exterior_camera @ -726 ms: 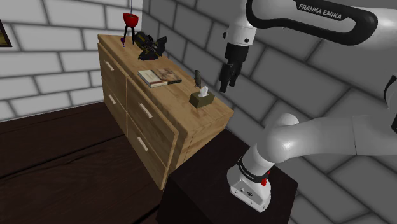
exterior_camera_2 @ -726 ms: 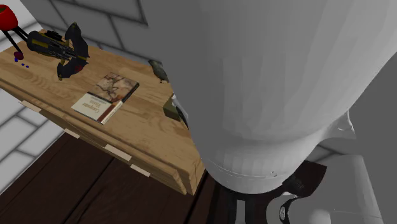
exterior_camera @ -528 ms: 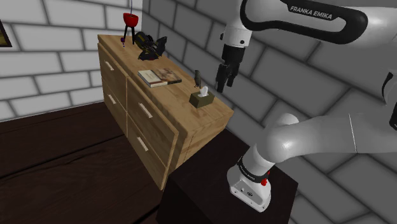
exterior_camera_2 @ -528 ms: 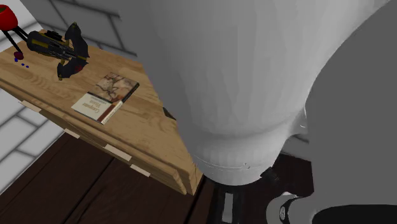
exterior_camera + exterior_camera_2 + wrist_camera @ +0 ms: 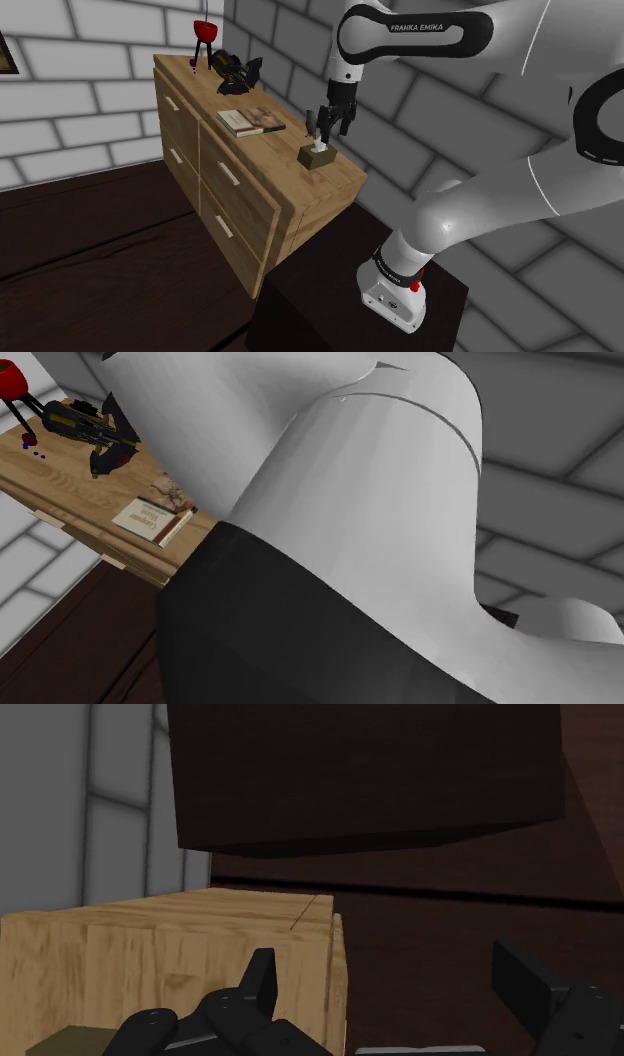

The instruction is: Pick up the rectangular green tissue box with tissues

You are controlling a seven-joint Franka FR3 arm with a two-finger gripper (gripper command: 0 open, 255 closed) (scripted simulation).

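Olive-green rectangular tissue box [image 5: 317,155], white tissue protruding, sits on grained wooden dresser [image 5: 345,176]; black gripper [image 5: 330,129] just above, fingers spread, empty.

A book [image 5: 250,121] lies on the wooden dresser [image 5: 245,215], near a black tool [image 5: 238,72].
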